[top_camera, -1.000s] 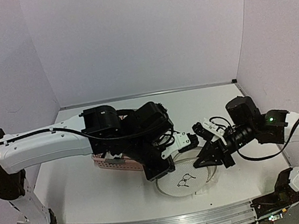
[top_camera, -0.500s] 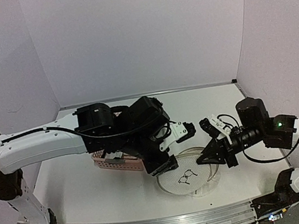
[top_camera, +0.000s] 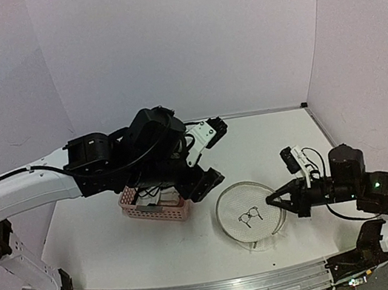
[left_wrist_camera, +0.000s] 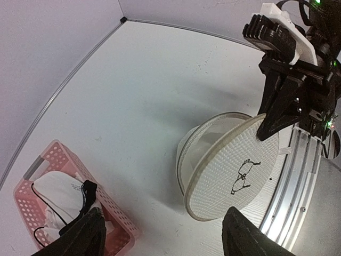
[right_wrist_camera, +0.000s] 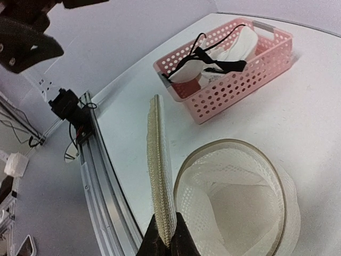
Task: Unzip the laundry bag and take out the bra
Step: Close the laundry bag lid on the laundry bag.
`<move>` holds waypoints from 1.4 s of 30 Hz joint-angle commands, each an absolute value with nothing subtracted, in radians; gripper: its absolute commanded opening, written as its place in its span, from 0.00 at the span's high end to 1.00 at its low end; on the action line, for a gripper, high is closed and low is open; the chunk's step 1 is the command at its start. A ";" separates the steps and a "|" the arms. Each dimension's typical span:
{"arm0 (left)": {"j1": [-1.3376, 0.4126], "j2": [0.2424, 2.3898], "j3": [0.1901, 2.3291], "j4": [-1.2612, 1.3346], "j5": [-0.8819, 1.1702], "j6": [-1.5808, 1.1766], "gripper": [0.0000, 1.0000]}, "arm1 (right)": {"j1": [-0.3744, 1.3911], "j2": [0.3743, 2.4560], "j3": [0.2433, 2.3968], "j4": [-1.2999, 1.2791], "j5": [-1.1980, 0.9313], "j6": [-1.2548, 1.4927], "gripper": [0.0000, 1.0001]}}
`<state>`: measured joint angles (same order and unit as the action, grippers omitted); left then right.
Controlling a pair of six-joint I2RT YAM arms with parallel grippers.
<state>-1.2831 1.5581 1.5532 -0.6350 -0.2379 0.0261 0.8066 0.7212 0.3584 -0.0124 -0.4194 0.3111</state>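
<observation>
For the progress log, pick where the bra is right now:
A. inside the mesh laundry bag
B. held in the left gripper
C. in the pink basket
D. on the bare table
C: the right wrist view shows the bra lying in the pink basket, while the open laundry bag shows only mesh inside and the right gripper pinches its round lid.

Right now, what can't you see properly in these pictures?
- Top view: the left arm covers most of the pink basket, so the bra inside can't be made out there.
- Left wrist view: the raised lid hides part of the inside of the laundry bag.
- Right wrist view: the bottom edge cuts off all of the right gripper but its fingertips.
</observation>
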 commanded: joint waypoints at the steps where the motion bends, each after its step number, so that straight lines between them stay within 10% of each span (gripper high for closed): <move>1: -1.275 1.543 1.543 -0.550 -0.258 0.009 0.25 | 0.807 0.657 0.298 0.109 -0.288 0.532 1.00; 15: -1.268 1.556 1.522 -0.513 -0.229 -0.026 0.25 | 0.808 0.524 0.088 0.152 -0.066 1.024 1.00; 42: -1.268 1.527 1.451 -0.482 -0.235 -0.054 0.25 | 0.807 0.887 -0.011 0.185 0.154 1.499 1.00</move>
<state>-1.2732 1.5608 1.4559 -0.5362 -0.2199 -0.0357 0.8066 0.8288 0.0032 0.1596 0.0475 1.4452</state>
